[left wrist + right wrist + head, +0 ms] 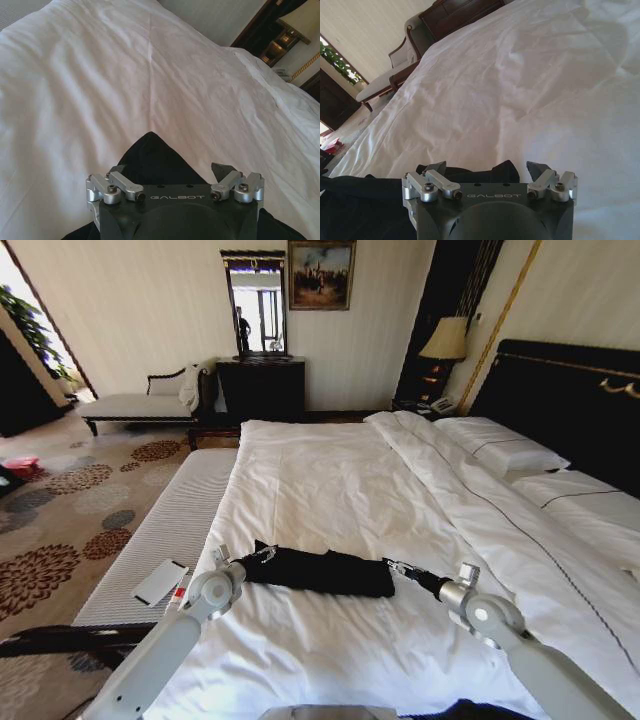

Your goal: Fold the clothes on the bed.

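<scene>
The black T-shirt [322, 571] is seen on the near part of the bed [330, 480], lying on the white duvet [400, 510] as a narrow dark band that runs from left to right; it appears to be folded over already at least once, though how many layers there are cannot be told.

The left gripper [262, 556] is placed at the left end of the band and the right gripper [397, 567] at the right end; each arm reaches in from the near side, so that the shirt lies between the two. In the left wrist view the fingers of the left gripper [172, 172] are spread apart, and a point of the black fabric [150, 155] lies between and under them, not pinched; in the right wrist view the right gripper [486, 170] is spread in the same way, with the edge of the shirt [470, 175] just under its tips and the bare duvet [530, 90] beyond. Neither gripper is judged to hold anything.

The two ends are probably covered in this manner because both have just been let go; the fabric is soft and would sag or twist if one end only were lifted. It is judged that the folding is partly done and that the grippers are to be drawn away next.
</scene>
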